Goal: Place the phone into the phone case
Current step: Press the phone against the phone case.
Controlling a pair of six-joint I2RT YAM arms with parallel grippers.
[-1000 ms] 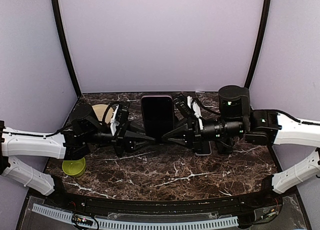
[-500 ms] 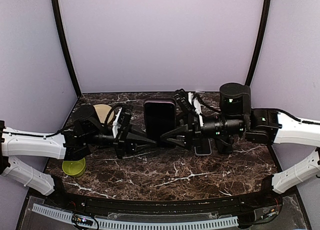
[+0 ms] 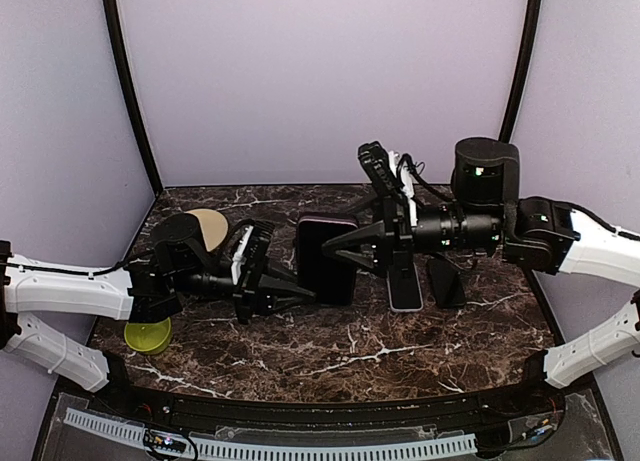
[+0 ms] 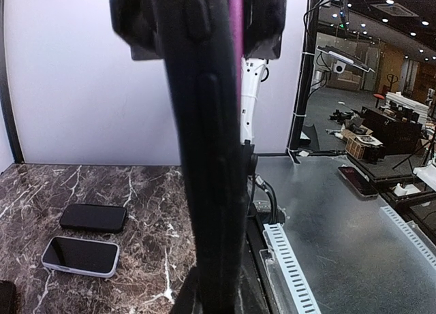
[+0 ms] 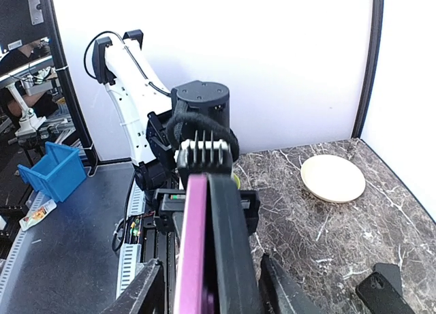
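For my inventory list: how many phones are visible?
4: a phone in the left gripper, a white-edged phone and a black phone on the table, and another on the grey metal surface; more may be hidden.

phone: edge-on at the left wrist, top and bottom cut by the frame
pink strip: phone or case, cannot tell
left fingers: blurred, mostly behind the phone
green bowl: partly under the left arm
dark thing: clipped by the corner, unnameable

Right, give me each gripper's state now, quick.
Left gripper: shut on the phone.
Right gripper: open, fingers standing either side of the phone without clamping it.
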